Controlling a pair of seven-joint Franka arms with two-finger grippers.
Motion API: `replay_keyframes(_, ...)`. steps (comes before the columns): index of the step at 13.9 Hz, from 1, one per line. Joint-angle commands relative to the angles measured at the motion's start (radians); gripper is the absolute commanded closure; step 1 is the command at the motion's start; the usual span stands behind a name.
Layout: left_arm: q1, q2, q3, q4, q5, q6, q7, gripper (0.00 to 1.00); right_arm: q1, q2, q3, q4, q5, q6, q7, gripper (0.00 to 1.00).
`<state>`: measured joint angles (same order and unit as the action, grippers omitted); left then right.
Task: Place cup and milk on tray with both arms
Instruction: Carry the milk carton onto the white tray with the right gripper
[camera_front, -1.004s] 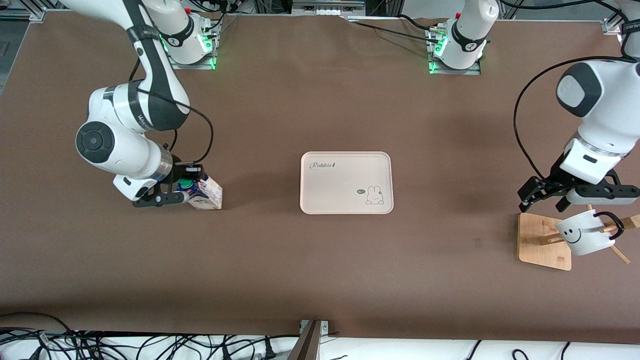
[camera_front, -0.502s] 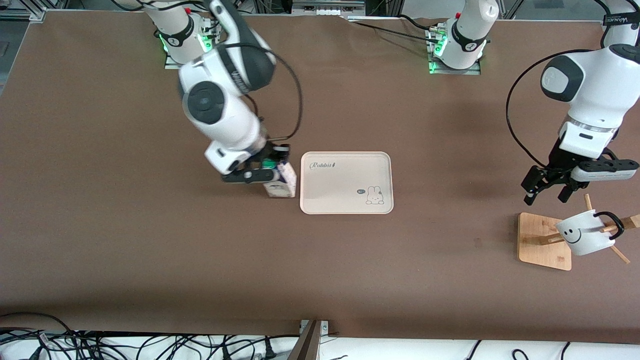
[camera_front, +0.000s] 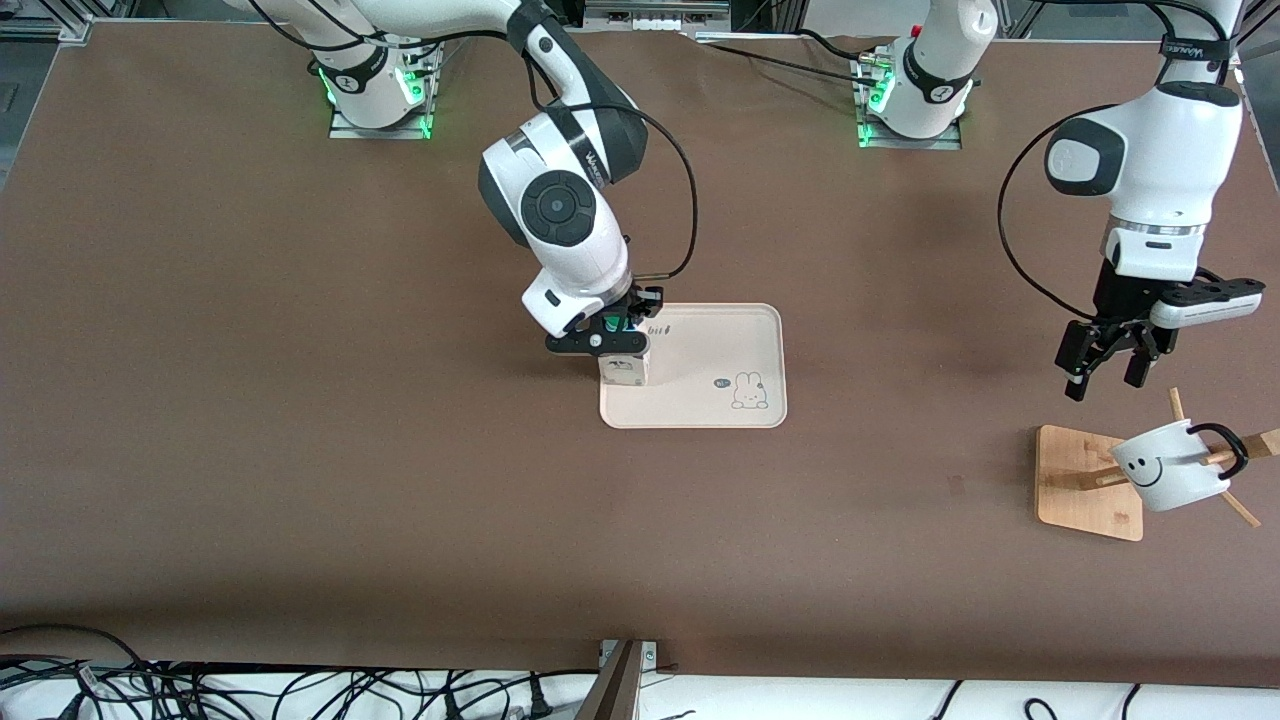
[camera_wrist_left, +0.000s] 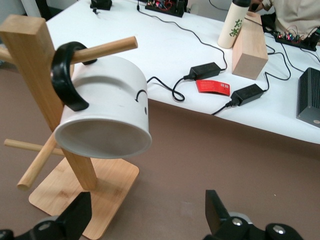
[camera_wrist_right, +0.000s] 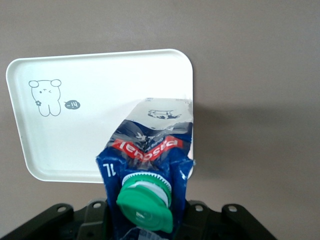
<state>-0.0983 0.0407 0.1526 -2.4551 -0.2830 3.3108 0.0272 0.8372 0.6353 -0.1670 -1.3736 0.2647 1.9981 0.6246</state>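
Table (camera_front: 300, 450) brown. Tray (camera_front: 720, 350) under right end effector (camera_front: 612, 340), which pinches milk carton (camera_front: 622, 368) by top, over tray's edge nearest right arm. Left end effector (camera_front: 1100, 372) spread, empty, above wooden mug rack (camera_front: 1085, 490); smiley mug (camera_front: 1160, 465) hangs on peg. Risk: carton released on rim tips; mug handle snags peg.

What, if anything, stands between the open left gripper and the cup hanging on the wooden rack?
Nothing visible does. The left gripper is open above the table beside the wooden rack. The cup hangs by its handle on a peg, which it must slide off.
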Motion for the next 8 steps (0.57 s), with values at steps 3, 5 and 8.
replay_keyframes(3, -0.014, 0.089, -0.007, 0.024, -0.018, 0.191, -0.004, 0.0, 0.025, 0.038, -0.009, 0.027, 0.028, 0.05, 0.027, 0.64)
replay_keyframes(5, -0.014, 0.126, -0.007, 0.068, -0.019, 0.191, -0.006, 0.0, 0.031, 0.05, -0.009, 0.024, 0.027, 0.064, 0.027, 0.63)
replay_keyframes(8, -0.012, 0.172, -0.007, 0.105, -0.019, 0.191, -0.044, 0.0, 0.031, 0.055, -0.009, 0.024, 0.028, 0.067, 0.029, 0.0)
